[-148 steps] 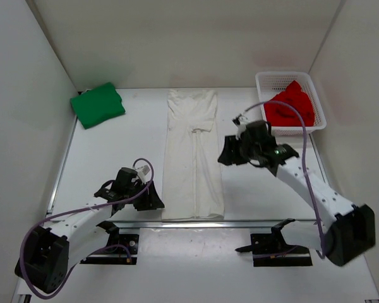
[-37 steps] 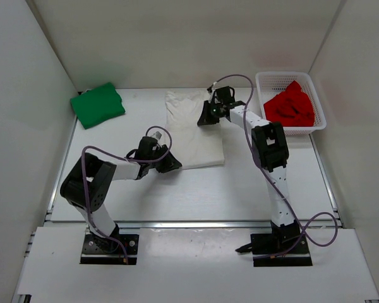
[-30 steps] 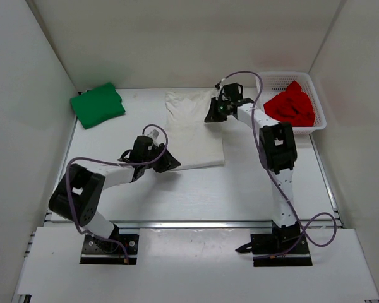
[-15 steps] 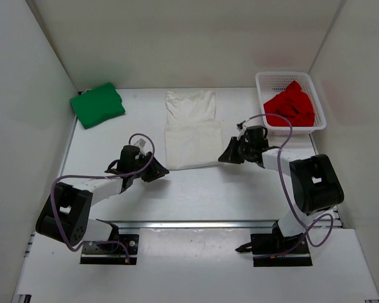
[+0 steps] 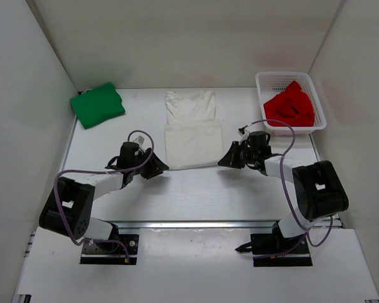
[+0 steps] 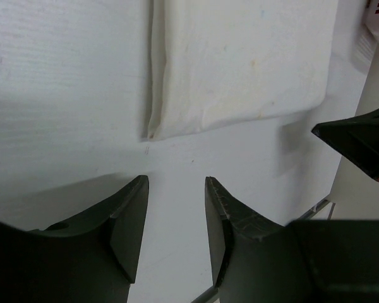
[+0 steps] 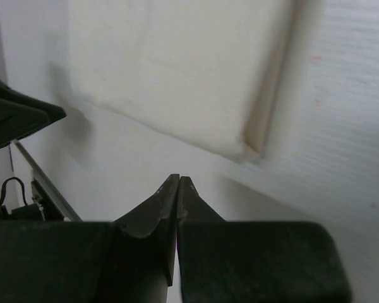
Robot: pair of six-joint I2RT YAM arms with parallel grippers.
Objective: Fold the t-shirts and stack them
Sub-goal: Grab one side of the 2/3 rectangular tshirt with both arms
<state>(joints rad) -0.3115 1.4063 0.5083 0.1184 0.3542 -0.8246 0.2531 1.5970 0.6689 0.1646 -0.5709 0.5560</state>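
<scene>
The white t-shirt (image 5: 191,129) lies folded flat in the middle of the table, and its near left corner (image 6: 240,63) fills the top of the left wrist view. My left gripper (image 5: 161,168) rests low just off that corner, open, with only bare table between its fingers (image 6: 129,214). My right gripper (image 5: 222,161) is shut on nothing, its tip (image 7: 179,180) just short of the shirt's near right corner (image 7: 177,69). The green t-shirt (image 5: 97,105) lies folded at the far left. The red t-shirt (image 5: 290,106) sits bunched in the basket.
A white mesh basket (image 5: 289,77) stands at the far right corner against the wall. White walls close in the table on three sides. A metal rail (image 5: 202,223) runs along the near edge, in front of the arm bases.
The white shirt, a long strip earlier, now lies folded in half. My right gripper came back from its far right edge to the near right corner. My left jaws narrowed slightly.
</scene>
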